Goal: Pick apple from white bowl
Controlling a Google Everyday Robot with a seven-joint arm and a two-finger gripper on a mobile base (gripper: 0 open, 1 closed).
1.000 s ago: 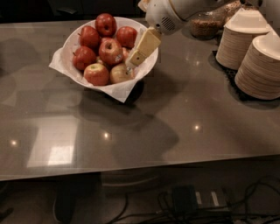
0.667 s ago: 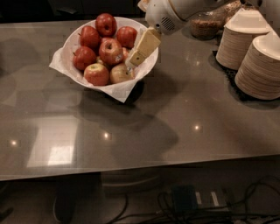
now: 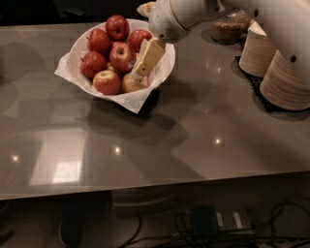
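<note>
The white bowl (image 3: pixel 164 68), lined with white paper, stands on the table at the upper left and holds several red apples (image 3: pixel 122 55). A paler yellowish apple (image 3: pixel 131 84) lies at the bowl's front. My gripper (image 3: pixel 141 72) reaches down from the upper right into the right side of the bowl. Its tip is just above the yellowish apple, beside a red one. The white arm (image 3: pixel 193 14) crosses the top of the view and hides the bowl's far right rim.
The bowl sits on a grey glossy table (image 3: pixel 193 145). Two stacks of pale paper plates (image 3: pixel 286 77) stand at the right edge on a dark mat. A container of brown food (image 3: pixel 230 29) is behind the arm. Cables lie on the floor below the front edge.
The arm has shifted slightly left and lower, bringing the gripper a little deeper into the bowl toward the front apples. The apples and bowl have not moved.
</note>
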